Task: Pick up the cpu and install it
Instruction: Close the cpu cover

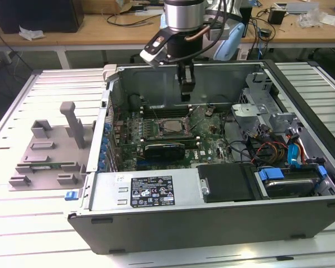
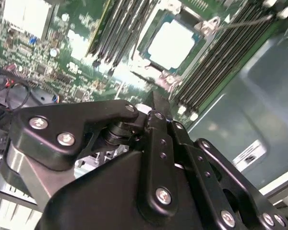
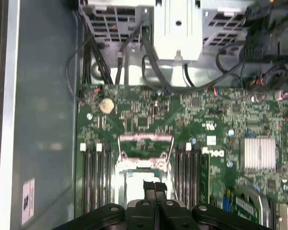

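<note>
Open computer case (image 1: 212, 223) on a slatted bench (image 1: 22, 234), with a grey fixture (image 1: 44, 151) beside it at the exterior view's left. Inside the case, just past the black card (image 1: 164, 149), the cpu (image 1: 166, 127) lies flat in its socket (image 1: 152, 129). In the second wrist view the cpu (image 2: 172, 44) shows as a bright silvery square. The claw (image 1: 185, 96) hangs over the socket, apart from the cpu. Its fingers are pressed together with nothing between them, as both wrist views show — claw (image 3: 154, 186), claw (image 2: 157, 100). A second bench (image 1: 100, 30), strewn with cables, stands beyond.
</note>
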